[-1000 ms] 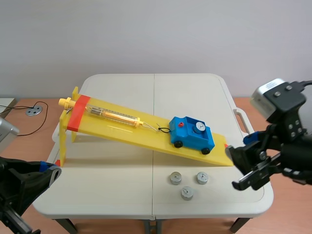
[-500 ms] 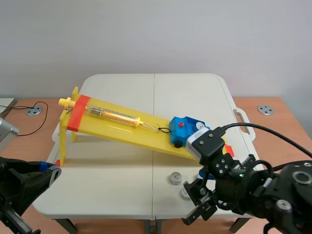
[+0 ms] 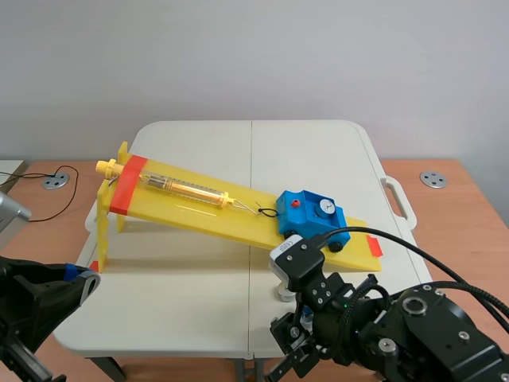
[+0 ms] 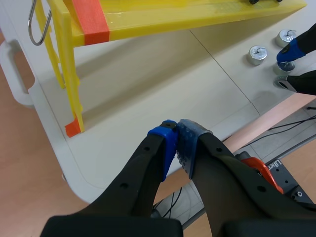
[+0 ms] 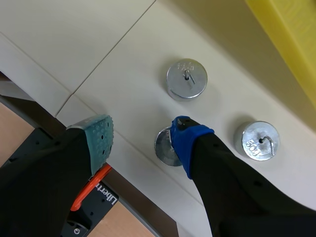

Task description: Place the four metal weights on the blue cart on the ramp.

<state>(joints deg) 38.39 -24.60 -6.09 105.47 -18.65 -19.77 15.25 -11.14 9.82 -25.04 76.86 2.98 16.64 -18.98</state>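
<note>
In the scene view, the right arm comes in from the near right corner and reaches low past the middle of the table (image 3: pixel 199 151). Its right gripper (image 3: pixel 298 338) points down at the near edge, and one weight (image 3: pixel 284 293) shows just left of the arm. The blue cart (image 3: pixel 312 216) stands low on the yellow ramp (image 3: pixel 191 203) with a silver weight (image 3: pixel 324 207) on its top. The left arm lies low at the near left corner, with the left gripper (image 3: pixel 79 282) well apart from the ramp. In the left wrist view, the left gripper (image 4: pixel 177 143) is clenched on nothing, its blue pads pressed together over the table's near edge. Ahead of it are the ramp's raised end (image 4: pixel 89 19) and three loose weights (image 4: pixel 257 54). In the right wrist view, the right gripper (image 5: pixel 143 140) stands released and wide, its jaws holding nothing. One weight on the table (image 5: pixel 165 145) lies between the fingers, close against the blue-padded finger (image 5: pixel 187 140), which hides part of it. The green-padded finger (image 5: pixel 98 140) is well clear of it. Another weight (image 5: pixel 186 79) lies just ahead of the gripper, and a third (image 5: pixel 256 140) lies beside the blue-padded finger, on the ramp's side.
</note>
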